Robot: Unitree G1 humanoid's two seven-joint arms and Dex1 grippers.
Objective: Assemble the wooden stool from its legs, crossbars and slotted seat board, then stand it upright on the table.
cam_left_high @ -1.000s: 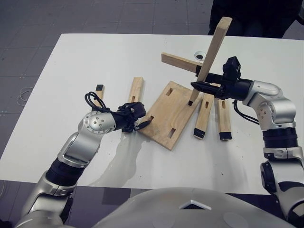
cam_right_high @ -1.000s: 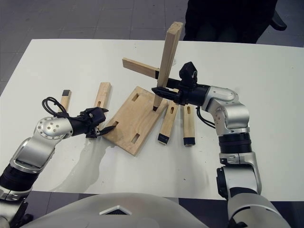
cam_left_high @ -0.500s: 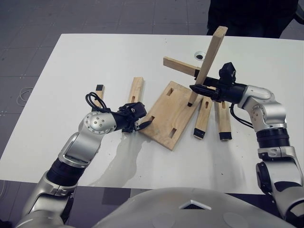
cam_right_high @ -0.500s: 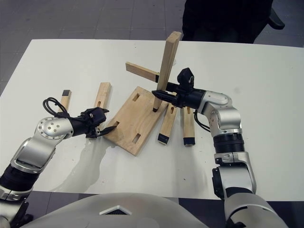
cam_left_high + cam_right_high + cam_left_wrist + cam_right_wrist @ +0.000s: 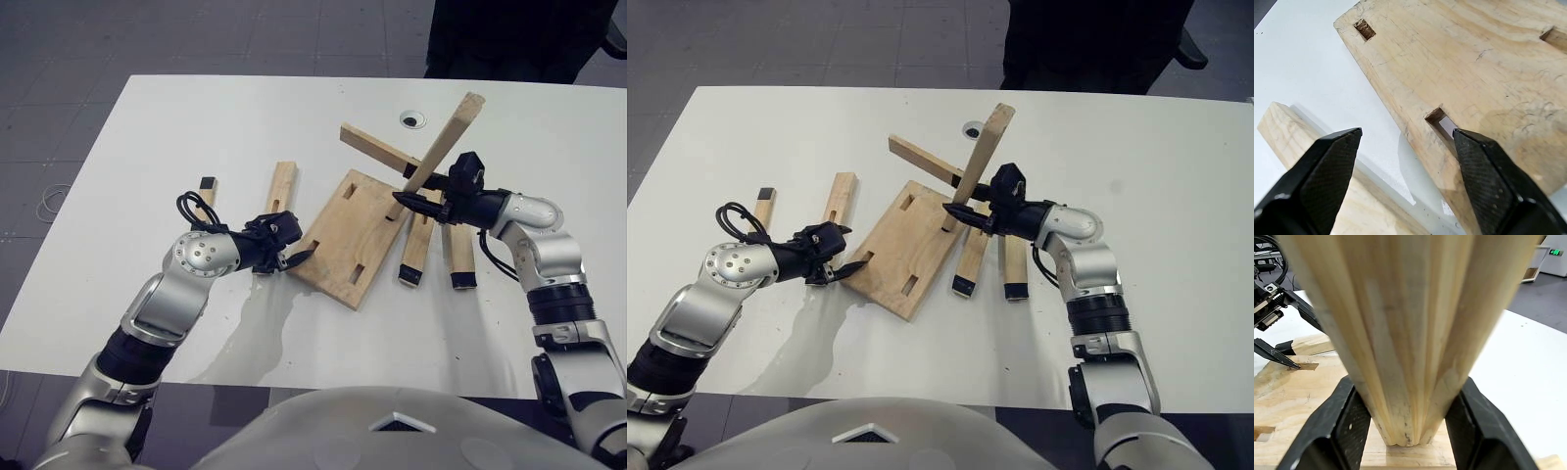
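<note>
The leg (image 5: pixel 437 153) is up off the table (image 5: pixel 147 127), held low down. Its bottom end is at the far right corner of the seat board (image 5: pixel 338 245), where one slot should be. The leg leans: its top points far and right, its bottom near and left. A crossbar (image 5: pixel 377 147) sticks out of it to the left. The right gripper (image 5: pixel 413 203) squeezes the leg tight and is the farther arm. I think the leg must stand straighter to go in. The left gripper (image 5: pixel 294 258) sits at the board's near left edge with its fingers (image 5: pixel 1327 166) spread apart, holding nothing, next to another slot (image 5: pixel 1442 122). The right wrist view shows the leg's end right over the board, but not whether it is in the hole. Loose legs (image 5: pixel 419 245) lie beside the board.
</note>
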